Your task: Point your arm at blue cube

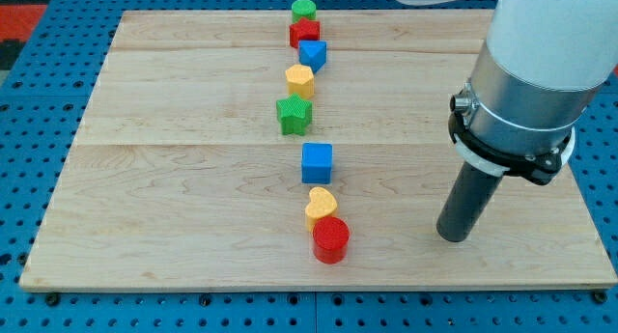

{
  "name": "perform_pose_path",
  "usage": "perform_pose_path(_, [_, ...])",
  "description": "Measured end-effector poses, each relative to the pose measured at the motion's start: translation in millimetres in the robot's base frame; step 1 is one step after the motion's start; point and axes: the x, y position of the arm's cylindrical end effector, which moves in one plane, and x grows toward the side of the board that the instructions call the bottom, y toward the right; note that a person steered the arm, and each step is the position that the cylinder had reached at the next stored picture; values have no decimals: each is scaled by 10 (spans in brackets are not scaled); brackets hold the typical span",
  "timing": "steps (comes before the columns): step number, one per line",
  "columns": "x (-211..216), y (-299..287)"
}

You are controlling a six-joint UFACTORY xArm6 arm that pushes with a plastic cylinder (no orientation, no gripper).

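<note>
Blue cube (317, 163): centre of the wooden board (174, 198), in a vertical line of blocks.
Neighbours: green star (294, 114) above; yellow heart (321, 207) and red cylinder (330, 240) below.
My tip (452, 236): lower right, well apart from the cube.
Claw: none, a bare rod.

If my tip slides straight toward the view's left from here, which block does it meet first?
Probably the red cylinder; my tip sits level with it at the view's right. The blue cube lies farther up, off that line.
</note>
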Motion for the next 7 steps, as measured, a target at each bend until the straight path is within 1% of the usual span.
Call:
perform_pose_path(2, [-46, 0])
perform_pose_path(3, [-956, -4])
perform_pose_path(4, [-2021, -54])
perform_pose_path(5, [-3193, 4])
perform_pose_path(6, [-3702, -100])
perform_pose_path(7, [-2725, 160])
